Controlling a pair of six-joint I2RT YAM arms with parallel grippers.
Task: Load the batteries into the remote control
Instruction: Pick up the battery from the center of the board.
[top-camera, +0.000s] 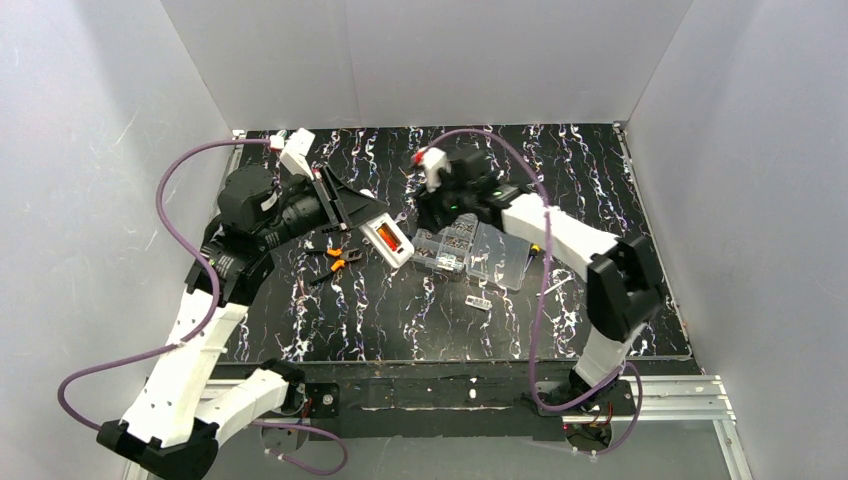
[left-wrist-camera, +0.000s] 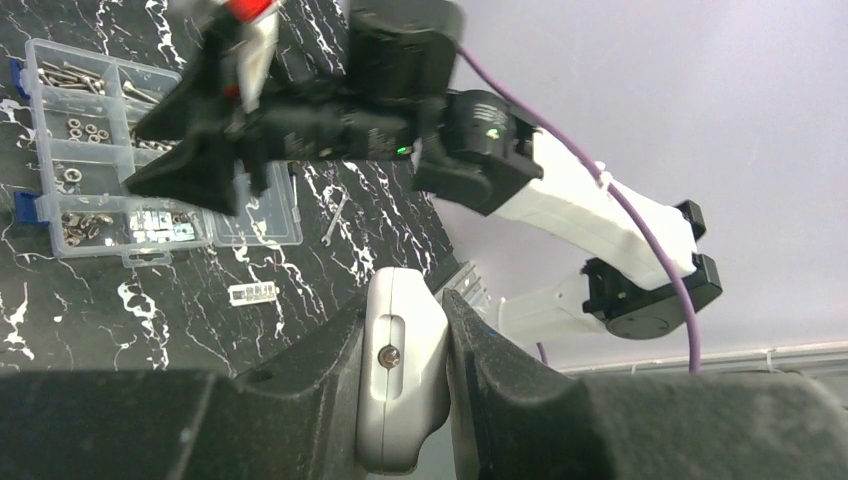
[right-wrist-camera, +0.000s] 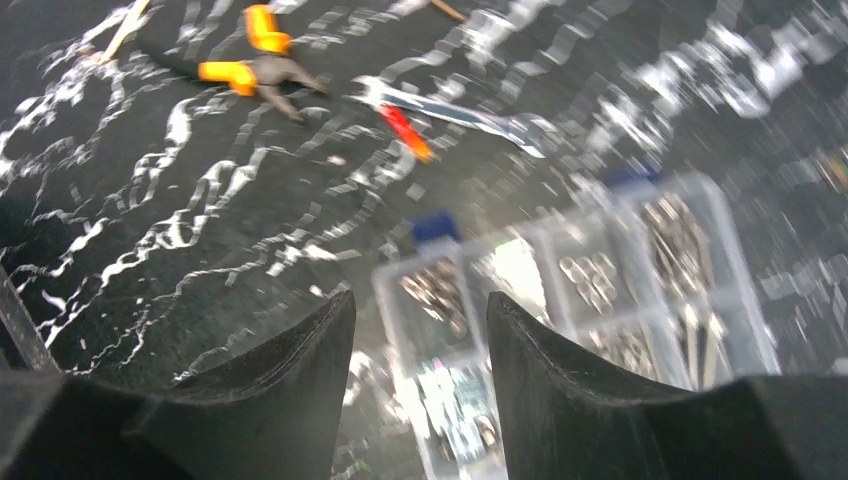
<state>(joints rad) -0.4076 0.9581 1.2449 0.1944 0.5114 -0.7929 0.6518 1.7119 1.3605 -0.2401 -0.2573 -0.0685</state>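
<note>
My left gripper (top-camera: 375, 225) is shut on the remote control (top-camera: 387, 241) and holds it above the table, its orange-brown battery recess facing up. In the left wrist view the remote's white edge (left-wrist-camera: 403, 370) is clamped between both fingers. The right gripper (top-camera: 428, 220) hovers open, with nothing in it, just right of the remote. From the right wrist its jaws (right-wrist-camera: 420, 310) stand apart above the clear compartment box (right-wrist-camera: 560, 290). Small metal pieces lie in the box's compartments, hardware and not batteries.
The clear box (top-camera: 470, 250) sits mid-table with its lid folded open to the right. A tiny white cover piece (top-camera: 478, 301) lies in front of it. Orange-handled pliers (right-wrist-camera: 250, 60) and a wrench (right-wrist-camera: 470, 115) lie left of the box. White walls enclose the table.
</note>
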